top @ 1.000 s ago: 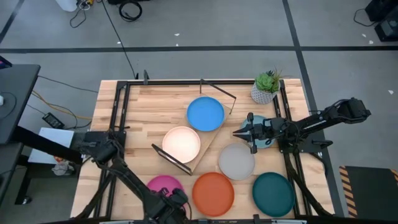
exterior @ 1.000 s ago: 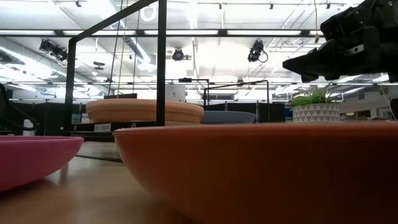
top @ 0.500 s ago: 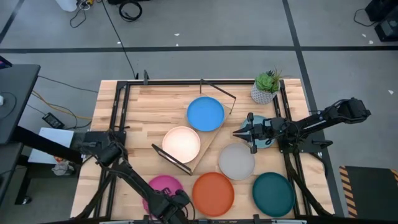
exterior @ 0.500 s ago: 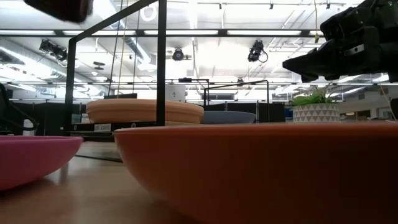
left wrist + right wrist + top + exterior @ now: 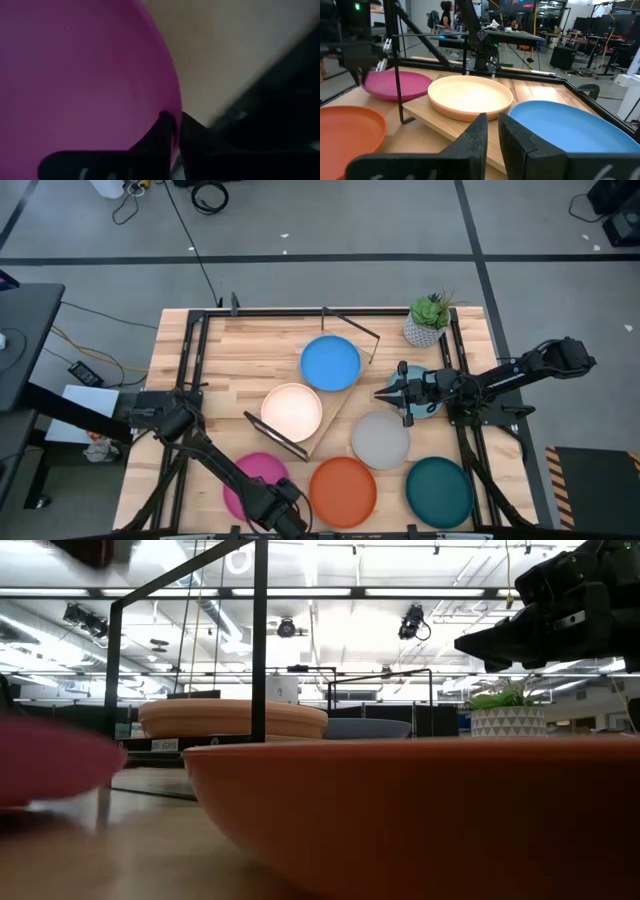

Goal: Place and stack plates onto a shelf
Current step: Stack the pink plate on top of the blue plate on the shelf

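The wooden table (image 5: 230, 350) carries everything. On it the shelf (image 5: 335, 412) lies at a slant, ahead of the right gripper's fingertips, with black wire frames at its two ends. Two plates rest on the shelf: the blue plate (image 5: 330, 363) at the far end and the cream plate (image 5: 291, 411) at the near end; the cream one seems to sit on a tan plate (image 5: 232, 720), seen from the low view as a stack.

Off the shelf, the grey plate (image 5: 380, 439) lies just beside the shelf's edge, under and a little in front of the right gripper. The orange plate (image 5: 342, 491) and the dark teal plate (image 5: 439, 491) lie along the near edge of the table. A pale blue plate (image 5: 428, 401) is mostly covered by the right arm. A small potted plant (image 5: 428, 320) stands at the far right corner.

The left gripper (image 5: 172, 122) is at the near edge, its fingers pinching the rim of the pink plate (image 5: 250, 483), one finger on each side of the rim. In the low view this plate is off the wood.

The right gripper (image 5: 385, 393) hovers above the table between the blue and grey plates, its fingers (image 5: 479, 137) close together with a narrow gap, holding nothing.
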`<move>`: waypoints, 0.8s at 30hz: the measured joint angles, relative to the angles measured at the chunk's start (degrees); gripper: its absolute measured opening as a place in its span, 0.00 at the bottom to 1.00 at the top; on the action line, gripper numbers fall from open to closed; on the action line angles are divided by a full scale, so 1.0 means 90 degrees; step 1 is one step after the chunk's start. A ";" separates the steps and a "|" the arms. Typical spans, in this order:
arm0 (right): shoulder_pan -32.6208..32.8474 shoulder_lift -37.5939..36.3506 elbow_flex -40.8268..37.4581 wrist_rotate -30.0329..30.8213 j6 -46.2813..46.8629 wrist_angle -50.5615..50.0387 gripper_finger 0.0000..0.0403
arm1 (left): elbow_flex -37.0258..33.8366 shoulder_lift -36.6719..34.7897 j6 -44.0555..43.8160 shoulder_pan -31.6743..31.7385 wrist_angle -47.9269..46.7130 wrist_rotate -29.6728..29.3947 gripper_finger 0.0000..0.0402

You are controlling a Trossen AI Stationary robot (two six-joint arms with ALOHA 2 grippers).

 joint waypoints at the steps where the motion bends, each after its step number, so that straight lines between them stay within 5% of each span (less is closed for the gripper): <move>1: 0.0000 0.0000 0.0000 0.0000 0.0021 0.0000 0.13 | 0.0078 -0.0103 -0.0008 -0.0009 0.0030 0.0009 0.05; 8: 0.0000 0.0002 0.0000 -0.0105 0.0189 -0.0173 0.13 | 0.0875 -0.0875 -0.0060 -0.0193 0.0232 -0.0304 0.05; 14: 0.0000 0.0002 0.0000 -0.0169 0.0305 -0.0293 0.13 | 0.1590 -0.1356 0.0082 -0.0418 0.0153 -0.1185 0.05; 18: 0.0000 0.0002 0.0000 -0.0170 0.0314 -0.0317 0.13 | 0.2115 -0.1500 0.1330 -0.0500 0.0174 -0.2139 0.05; 24: 0.0000 0.0002 0.0000 -0.0172 0.0487 -0.0349 0.13 | 0.2836 -0.1550 0.4528 -0.0466 0.0244 -0.3890 0.05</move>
